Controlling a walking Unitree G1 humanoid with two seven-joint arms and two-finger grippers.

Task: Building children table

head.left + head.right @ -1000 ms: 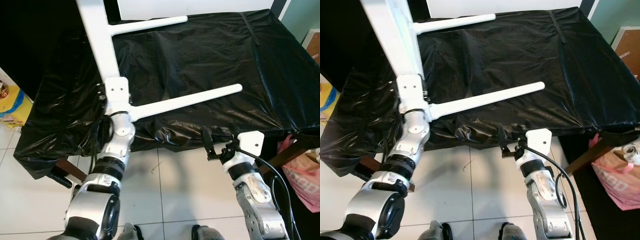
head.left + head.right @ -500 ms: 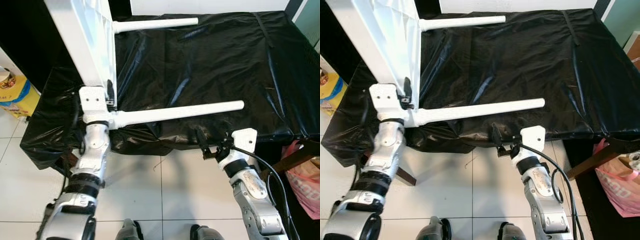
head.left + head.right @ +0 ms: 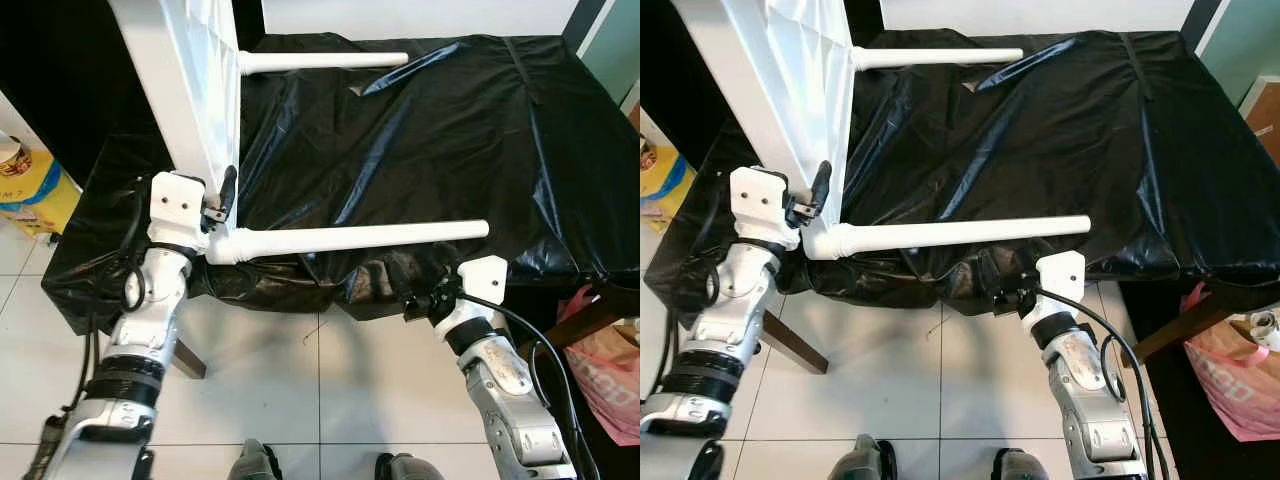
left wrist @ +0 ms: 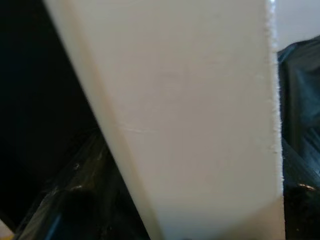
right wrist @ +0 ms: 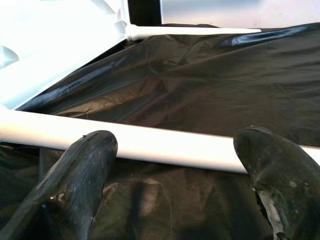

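Note:
The white children's table top (image 3: pixel 185 80) stands on its edge at the left of the black-covered table. Two white legs jut from it to the right: the near leg (image 3: pixel 350 240) lies level over the cover's front edge, and the far leg (image 3: pixel 320 61) is at the back. My left gripper (image 3: pixel 222 195) is shut on the top's lower corner, and the white panel (image 4: pixel 190 115) shows close up in the left wrist view. My right gripper (image 3: pixel 420 295) is open at the cover's front edge, just below the near leg (image 5: pixel 150 145). Its fingers (image 5: pixel 75 175) stand wide apart and hold nothing.
Black plastic sheet (image 3: pixel 450 130) covers a low wooden table and hangs crumpled over its front edge. A yellow package (image 3: pixel 25 190) sits on the floor at left, a pink bag (image 3: pixel 610 360) at right. White tile floor (image 3: pixel 300 380) lies before me.
The table top has swung more upright and leftward with my left gripper. The near leg went from slanted to level. My right gripper has stayed under that leg.

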